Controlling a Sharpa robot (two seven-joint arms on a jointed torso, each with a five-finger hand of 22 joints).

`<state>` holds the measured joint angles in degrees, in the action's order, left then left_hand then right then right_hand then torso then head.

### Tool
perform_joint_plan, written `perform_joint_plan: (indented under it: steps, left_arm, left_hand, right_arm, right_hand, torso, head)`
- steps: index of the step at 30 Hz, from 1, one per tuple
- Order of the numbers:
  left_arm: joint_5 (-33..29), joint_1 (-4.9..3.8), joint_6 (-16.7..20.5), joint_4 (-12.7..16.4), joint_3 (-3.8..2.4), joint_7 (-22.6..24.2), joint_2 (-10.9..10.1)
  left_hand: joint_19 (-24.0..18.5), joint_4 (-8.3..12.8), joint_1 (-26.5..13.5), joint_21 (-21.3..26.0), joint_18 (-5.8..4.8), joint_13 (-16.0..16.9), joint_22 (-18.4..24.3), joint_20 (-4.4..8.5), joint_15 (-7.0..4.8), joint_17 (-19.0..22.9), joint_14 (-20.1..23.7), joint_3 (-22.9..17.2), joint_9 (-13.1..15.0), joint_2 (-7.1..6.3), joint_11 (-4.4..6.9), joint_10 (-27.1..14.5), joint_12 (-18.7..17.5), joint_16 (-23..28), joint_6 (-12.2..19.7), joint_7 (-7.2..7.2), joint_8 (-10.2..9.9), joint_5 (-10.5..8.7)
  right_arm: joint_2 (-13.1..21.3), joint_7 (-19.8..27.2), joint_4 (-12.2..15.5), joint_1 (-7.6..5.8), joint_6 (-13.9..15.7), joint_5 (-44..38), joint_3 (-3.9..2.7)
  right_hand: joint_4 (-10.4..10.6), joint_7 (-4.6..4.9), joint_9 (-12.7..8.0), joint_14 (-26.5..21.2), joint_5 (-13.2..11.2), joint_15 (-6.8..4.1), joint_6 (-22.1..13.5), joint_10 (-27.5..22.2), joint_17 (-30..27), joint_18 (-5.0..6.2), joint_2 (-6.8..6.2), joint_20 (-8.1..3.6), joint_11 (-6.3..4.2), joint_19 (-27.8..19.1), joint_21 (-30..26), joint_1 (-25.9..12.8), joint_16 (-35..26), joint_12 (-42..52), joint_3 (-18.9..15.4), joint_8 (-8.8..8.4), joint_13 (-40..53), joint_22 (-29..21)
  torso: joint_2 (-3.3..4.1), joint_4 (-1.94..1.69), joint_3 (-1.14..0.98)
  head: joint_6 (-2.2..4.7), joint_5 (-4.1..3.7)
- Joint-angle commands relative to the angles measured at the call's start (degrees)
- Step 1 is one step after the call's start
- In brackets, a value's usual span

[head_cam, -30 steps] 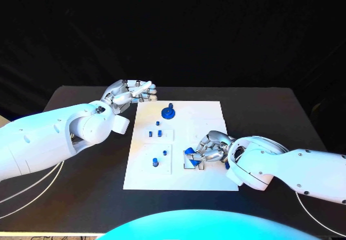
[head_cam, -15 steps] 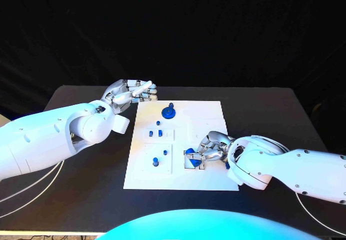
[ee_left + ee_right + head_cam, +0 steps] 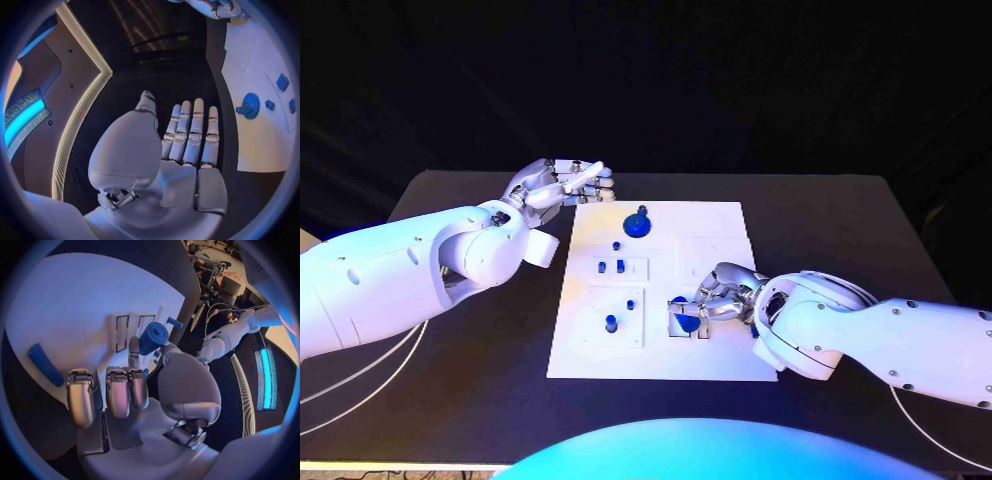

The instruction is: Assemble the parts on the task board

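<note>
I have the right robot hand (image 3: 717, 297) down on the board (image 3: 718, 225), at its near right part, with a blue cylinder (image 3: 152, 338) pinched between thumb and a fingertip just beside two narrow slots (image 3: 130, 332). The left robot hand (image 3: 567, 184) hovers off the board's far left corner, fingers close together and slightly curled, holding nothing. Other parts sit on the board: a blue gear (image 3: 638, 224) at the far end, small pegs (image 3: 609, 267) mid-board, and a loose bar (image 3: 44, 364) lying flat near my right fingers. My worry is the cylinder tilting in so light a pinch; if it meets its seat askew, it could jam or slip free and roll across the counter (image 3: 473, 380).
</note>
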<state>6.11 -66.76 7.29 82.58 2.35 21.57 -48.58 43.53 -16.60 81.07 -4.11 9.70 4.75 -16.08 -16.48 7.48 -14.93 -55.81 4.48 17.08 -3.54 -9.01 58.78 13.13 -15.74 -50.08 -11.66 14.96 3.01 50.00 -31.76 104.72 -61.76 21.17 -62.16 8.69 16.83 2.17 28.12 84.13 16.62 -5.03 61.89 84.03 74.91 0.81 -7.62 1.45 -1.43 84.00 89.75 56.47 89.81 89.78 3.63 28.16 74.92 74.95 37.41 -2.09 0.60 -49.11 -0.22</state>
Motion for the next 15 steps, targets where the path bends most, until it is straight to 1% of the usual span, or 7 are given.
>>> perform_joint_plan:
  steps: [1, 5, 8, 12, 14, 15]
  left_arm:
    - [0.03, -0.03, -0.89, 0.10, -0.04, 0.26, 0.03]
    - [0.03, -0.03, -0.93, 0.11, -0.04, 0.13, 0.02]
    - [0.05, -0.03, -0.95, 0.13, -0.04, 0.00, 0.02]
    - [0.10, -0.03, -0.91, 0.12, -0.04, -0.08, 0.03]
    - [0.11, -0.03, -0.89, 0.12, -0.04, -0.10, 0.02]
    - [0.11, -0.03, -0.88, 0.13, -0.04, -0.11, 0.01]
  left_hand:
    - [0.52, -0.09, 0.47, -0.24, 0.68, -0.04, 0.08, -0.03, -0.02, -0.07, -0.55, 0.04, -0.05, 0.10, -0.17, -0.02, -0.25, 0.31, -0.33, -0.15, 0.21, -0.21]
    - [0.56, -0.10, 0.46, -0.23, 0.67, -0.05, 0.11, -0.03, -0.02, -0.09, -0.57, 0.05, -0.06, 0.14, -0.18, -0.06, -0.27, 0.33, -0.33, -0.16, 0.21, -0.21]
    - [2.08, -0.08, 0.55, -0.79, 0.82, -0.05, 0.12, 0.13, -0.02, -0.30, -0.73, 0.28, -0.17, 0.31, -0.23, -0.28, -0.43, 0.55, -0.28, -0.22, 0.12, -0.22]
    - [2.11, -0.08, 0.55, -0.80, 0.82, -0.05, 0.13, 0.13, -0.02, -0.30, -0.73, 0.29, -0.17, 0.31, -0.23, -0.28, -0.43, 0.56, -0.28, -0.22, 0.12, -0.22]
    - [2.07, -0.08, 0.56, -0.75, 0.77, -0.05, 0.17, 0.11, -0.01, -0.32, -0.72, 0.32, -0.18, 0.29, -0.24, -0.30, -0.44, 0.59, -0.29, -0.22, 0.12, -0.22]
    - [2.01, -0.08, 0.55, -0.69, 0.73, -0.04, 0.21, 0.09, 0.00, -0.33, -0.70, 0.35, -0.19, 0.28, -0.24, -0.30, -0.45, 0.62, -0.29, -0.21, 0.12, -0.22]
  right_arm:
    - [0.07, 0.89, 0.21, 0.07, -0.45, -0.84, 0.01]
    - [0.26, 1.56, 0.39, 0.08, -0.62, -0.83, 0.01]
    - [0.44, 2.05, 0.47, 0.09, -0.93, -0.78, 0.01]
    - [0.62, 2.44, 0.55, 0.10, -1.23, -0.82, 0.01]
    - [0.71, 2.54, 0.58, 0.10, -1.40, -1.05, 0.01]
    - [0.73, 2.57, 0.59, 0.10, -1.46, -1.14, 0.01]
  right_hand:
    - [0.01, 0.05, 0.00, 5.87, -0.28, -0.09, -0.33, 5.97, 15.09, -0.81, 0.10, -0.32, -0.32, 6.00, 0.25, -0.50, 0.19, 0.22, -0.45, 0.15, 15.08, 15.05]
    - [-0.03, 0.06, -0.01, 5.87, -0.27, -0.09, -0.37, 5.97, 15.09, -0.81, 0.08, -0.32, -0.32, 6.00, 0.25, -0.46, 0.19, 0.22, -0.58, 0.15, 15.08, 15.05]
    - [-0.09, 0.07, -0.01, 5.87, 0.03, -0.08, -0.48, 5.97, 15.09, -0.81, 0.08, -0.32, -0.31, 6.00, 0.25, -0.22, 0.19, 0.22, -0.88, 0.19, 15.08, 15.05]
    - [-0.10, 0.08, -0.01, 5.87, 0.17, -0.07, -0.57, 5.97, 15.09, -0.81, -0.05, -0.32, -0.30, 6.00, 0.25, 0.04, 0.19, 0.22, -1.27, 0.24, 15.08, 15.05]
    - [-0.02, 0.10, 0.00, 5.87, -0.29, -0.06, -0.68, 5.97, 15.09, -0.81, -0.14, -0.30, -0.27, 6.00, 0.25, 0.15, 0.19, 0.22, -2.25, 0.36, 15.08, 15.05]
    - [0.05, 0.15, 0.00, 5.87, -1.77, -0.01, -0.84, 5.97, 15.09, -0.81, 0.01, -0.28, -0.24, 6.00, 0.25, 0.00, 0.19, 0.22, -4.18, 0.55, 15.08, 15.05]
  torso:
    - [0.01, 0.01, -0.02]
    - [-0.01, 0.05, -0.02]
    - [-0.02, 0.03, -0.02]
    - [-0.03, 0.04, -0.02]
    - [-0.02, 0.03, -0.02]
    - [0.00, 0.02, -0.01]
  head:
    - [0.02, -0.04]
    - [0.09, -0.05]
    - [0.12, -0.09]
    - [0.14, -0.11]
    - [0.21, -0.17]
    - [0.28, -0.19]
